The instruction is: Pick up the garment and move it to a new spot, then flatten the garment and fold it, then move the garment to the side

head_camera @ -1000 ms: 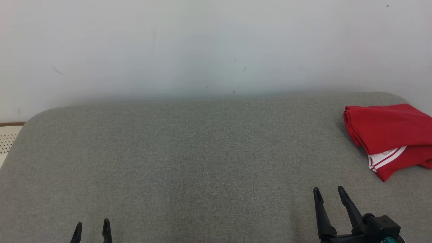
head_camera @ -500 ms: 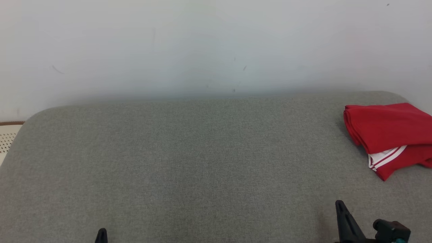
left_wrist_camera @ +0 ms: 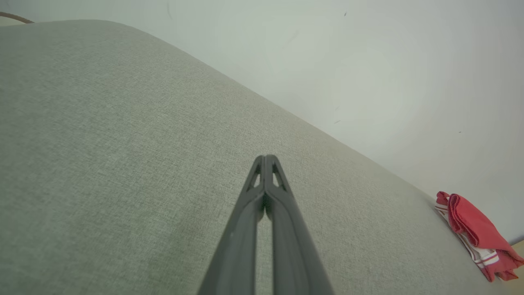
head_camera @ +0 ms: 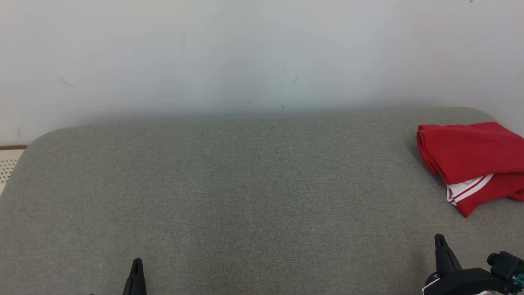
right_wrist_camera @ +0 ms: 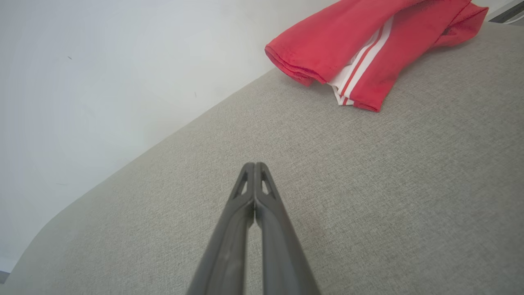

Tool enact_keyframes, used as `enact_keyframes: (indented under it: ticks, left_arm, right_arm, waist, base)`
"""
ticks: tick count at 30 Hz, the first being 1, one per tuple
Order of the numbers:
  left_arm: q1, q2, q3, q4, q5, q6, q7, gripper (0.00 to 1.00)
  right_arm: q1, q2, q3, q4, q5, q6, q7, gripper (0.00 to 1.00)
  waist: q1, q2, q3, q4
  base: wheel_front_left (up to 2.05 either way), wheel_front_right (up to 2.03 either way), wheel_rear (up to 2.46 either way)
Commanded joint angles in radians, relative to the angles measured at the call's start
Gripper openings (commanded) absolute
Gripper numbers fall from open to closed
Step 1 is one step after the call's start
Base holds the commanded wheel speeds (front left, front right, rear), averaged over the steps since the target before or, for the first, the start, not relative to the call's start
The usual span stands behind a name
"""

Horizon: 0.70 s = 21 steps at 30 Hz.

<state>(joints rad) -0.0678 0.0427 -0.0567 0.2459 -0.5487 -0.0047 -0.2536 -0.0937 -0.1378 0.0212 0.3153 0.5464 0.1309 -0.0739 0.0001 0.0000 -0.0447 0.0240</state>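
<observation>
The red garment (head_camera: 470, 157) lies folded in a neat stack with a white striped edge peeking out. It sits ahead of the right gripper (head_camera: 440, 239) and off to its right, well apart from it, and much farther from the left gripper (head_camera: 137, 264), across the whole grey cushion (head_camera: 245, 184).

What has changed is the fingers. A second ago both pairs stood spread wide; now each pair is pressed together tip to tip with nothing between them, which the wrist views show plainly. Both grippers hang low over bare cushion, and the right one has slid further toward its own right side. Nothing touches the cloth, and its folds look as they did a second ago.

For the task this reads as the end rather than a start. The garment is already folded and set at the side, and empty closed fingers suggest the arms are retiring, not reaching for another grasp. Behind the cushion is a pale wall (head_camera: 245, 53).
</observation>
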Motion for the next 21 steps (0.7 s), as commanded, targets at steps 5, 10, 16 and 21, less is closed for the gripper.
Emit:
enact_keyframes:
  ticks: [5,10,16,21]
  left_arm:
    - [-0.068,0.005,-0.032,0.024,-0.126,-0.013,-0.005,0.0]
    - [-0.1,0.005,-0.055,0.05,-0.214,-0.022,-0.005,0.0]
    - [-0.13,0.006,-0.078,0.075,-0.296,-0.032,-0.005,0.0]
    - [-0.164,0.006,-0.103,0.103,-0.391,-0.041,-0.006,0.0]
  right_arm:
    - [-0.061,-0.019,-0.055,0.022,0.098,0.0,0.047,0.0]
    - [-0.087,-0.025,-0.092,0.047,0.168,0.0,0.084,0.0]
    - [-0.112,-0.032,-0.127,0.071,0.234,0.0,0.118,0.0]
    - [-0.14,-0.039,-0.165,0.098,0.309,0.0,0.157,0.0]
  waist:
    - [0.0,0.0,0.004,-0.002]
    - [0.0,0.0,0.007,-0.003]
    - [0.0,0.0,0.011,-0.004]
    - [0.0,0.0,0.015,-0.006]
  base:
    - [0.0,0.0,0.0]
    - [0.0,0.0,0.0]
    - [0.0,0.0,0.0]
    - [0.0,0.0,0.0]
